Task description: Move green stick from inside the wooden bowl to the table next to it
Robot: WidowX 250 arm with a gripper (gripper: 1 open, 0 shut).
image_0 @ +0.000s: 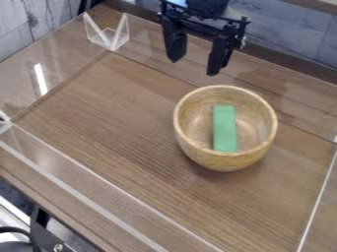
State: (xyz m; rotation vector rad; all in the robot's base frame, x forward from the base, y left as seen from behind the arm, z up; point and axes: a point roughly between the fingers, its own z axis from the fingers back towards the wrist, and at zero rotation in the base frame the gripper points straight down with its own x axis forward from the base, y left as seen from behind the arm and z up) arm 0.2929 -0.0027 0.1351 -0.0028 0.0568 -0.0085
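Note:
The green stick (226, 128) lies flat inside the wooden bowl (192, 143), which rests on the brown wood-grain table (118, 128) right of centre. My gripper (196, 59) hangs above the table behind and to the left of the bowl, pointing down. Its two dark fingers (174, 44) stand wide apart, open, with nothing between them. The gripper is clear of the bowl and the stick.
Clear acrylic walls (73, 182) edge the table on all sides. A clear folded bracket (105, 34) stands at the back left corner. Bare tabletop stretches left of and in front of the bowl.

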